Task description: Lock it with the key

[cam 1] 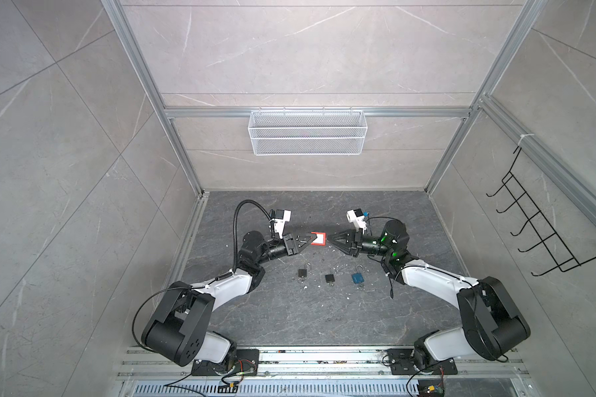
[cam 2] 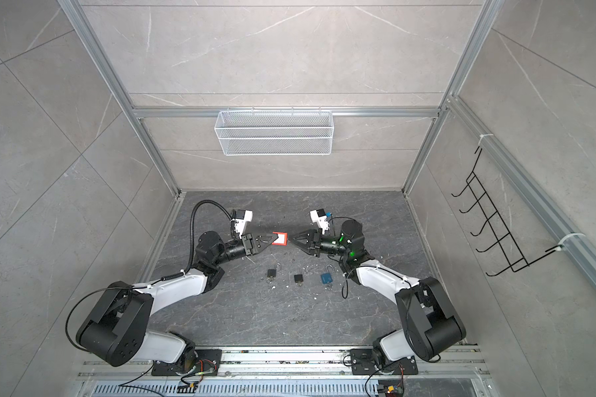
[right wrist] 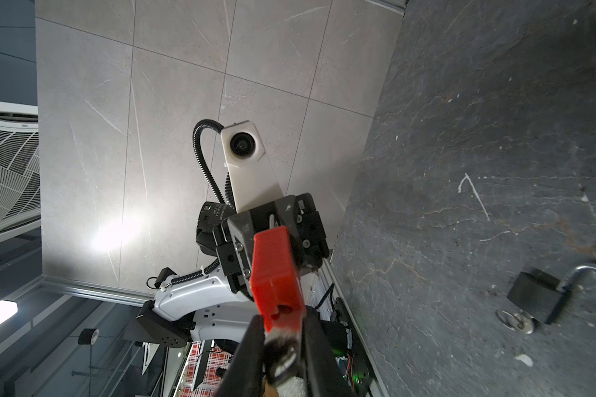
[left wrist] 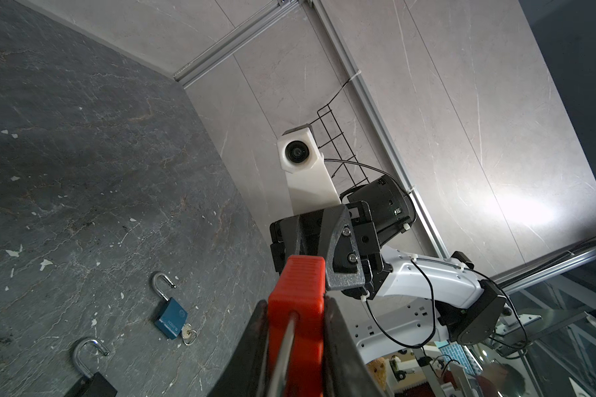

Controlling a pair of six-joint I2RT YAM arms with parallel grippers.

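Observation:
A red padlock [cam 1: 319, 239] [cam 2: 280, 238] hangs in the air between my two grippers, above the dark floor. My left gripper [cam 1: 307, 241] [left wrist: 296, 302] is shut on its shackle end, with the red body [left wrist: 296, 295] wedged between the fingers and the steel shackle [left wrist: 286, 343] running back toward the palm. My right gripper [cam 1: 329, 239] [right wrist: 283, 319] meets the padlock's [right wrist: 276, 275] other end. Its jaws are pressed in on the dark, blurred key [right wrist: 283, 347] that sticks out of the keyhole.
Three other open padlocks lie in a row on the floor nearer the arm bases: two black [cam 1: 302, 273] [cam 1: 329, 278] and one blue [cam 1: 357, 277] [left wrist: 171, 321], with keys in them. A white wire basket [cam 1: 307, 132] hangs on the back wall, a black hook rack [cam 1: 537, 223] on the right wall.

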